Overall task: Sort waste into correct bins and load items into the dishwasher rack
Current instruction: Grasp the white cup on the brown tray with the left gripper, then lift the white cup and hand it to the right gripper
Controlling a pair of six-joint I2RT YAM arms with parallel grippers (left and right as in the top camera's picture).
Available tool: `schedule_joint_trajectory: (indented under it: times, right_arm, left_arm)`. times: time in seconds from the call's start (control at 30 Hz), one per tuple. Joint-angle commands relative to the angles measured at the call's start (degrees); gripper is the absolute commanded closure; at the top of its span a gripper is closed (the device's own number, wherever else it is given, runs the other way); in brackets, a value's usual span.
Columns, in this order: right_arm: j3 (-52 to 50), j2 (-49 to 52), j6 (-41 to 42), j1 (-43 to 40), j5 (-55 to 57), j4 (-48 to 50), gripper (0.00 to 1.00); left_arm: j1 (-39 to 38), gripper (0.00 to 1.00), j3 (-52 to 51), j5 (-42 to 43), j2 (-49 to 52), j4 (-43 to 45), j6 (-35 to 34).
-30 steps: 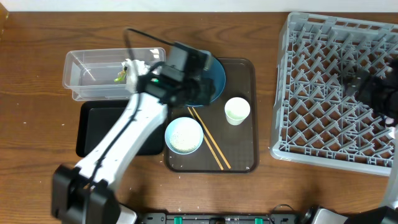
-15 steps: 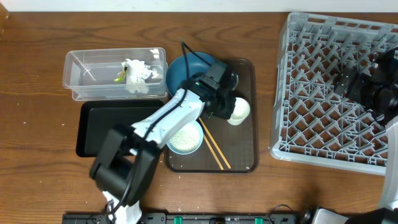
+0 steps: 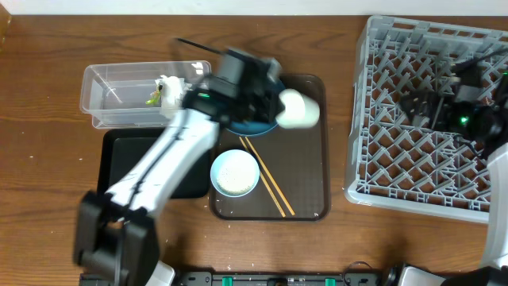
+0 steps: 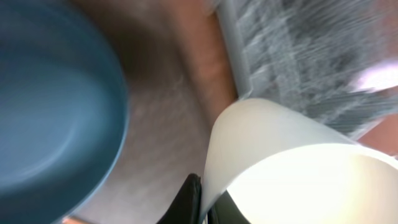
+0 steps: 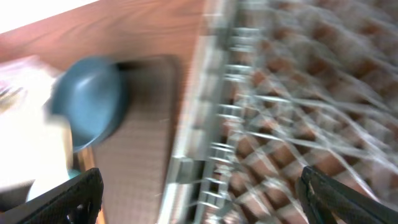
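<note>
My left gripper (image 3: 279, 107) is shut on the wall of a small white cup (image 3: 298, 109), held tipped above the brown serving tray (image 3: 305, 191). In the left wrist view the black fingers (image 4: 190, 200) pinch the cup's rim (image 4: 292, 162), one inside and one outside. The dark blue plate (image 3: 263, 123) lies partly under that arm, and shows large in the left wrist view (image 4: 50, 112). A pale bowl (image 3: 235, 173) and wooden chopsticks (image 3: 268, 184) rest on the tray. My right gripper (image 3: 425, 103) hangs open and empty over the grey dishwasher rack (image 3: 429, 159).
The clear tub (image 3: 111, 99) at the back left holds crumpled tissue (image 3: 171, 89) and a yellow-green wrapper (image 3: 151, 98). The black tray (image 3: 119, 163) lies in front of it. The right wrist view is blurred, showing the rack's edge (image 5: 205, 124) and the plate (image 5: 93, 102).
My left gripper shut on the wall of the cup and lifted it off the tray. The right arm shifted a little over the rack.
</note>
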Motion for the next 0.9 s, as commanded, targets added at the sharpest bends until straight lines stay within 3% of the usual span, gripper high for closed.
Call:
schedule_joint_trajectory:
  times: [0.0, 0.1, 0.17, 0.4, 0.67, 0.87]
  right_arm:
    - [-0.7, 0.5, -13.3, 3.8, -16.7, 0.0, 0.01]
    - [-0.7, 1.3, -20.8, 7.7, -26.3, 0.1, 0.01]
    - [-0.7, 1.9, -23.6, 10.6, -30.5, 1.0, 0.01]
    - [-0.7, 2.8, -23.7, 19.9, -31.2, 6.4, 0.01]
    - [-0.7, 2.7, -23.1, 24.9, -31.6, 11.6, 0.01]
    - [-0.7, 2.7, -23.0, 25.3, -31.6, 11.6, 0.17]
  left_arm:
    - [5.4, 0.94, 0.5, 25.0, -0.7, 4.2, -5.7]
    - [7.6, 0.94, 0.5, 37.4, -0.1, 8.7, -6.9]
    - [7.8, 0.94, 0.5, 40.0, -0.1, 9.2, -6.9]
    - [6.4, 0.94, 0.5, 42.4, -0.1, 9.7, -7.3]
    - [5.5, 0.94, 0.5, 42.7, -0.1, 9.8, -7.3]
    - [5.5, 0.94, 0.5, 42.7, -0.1, 9.8, -7.3]
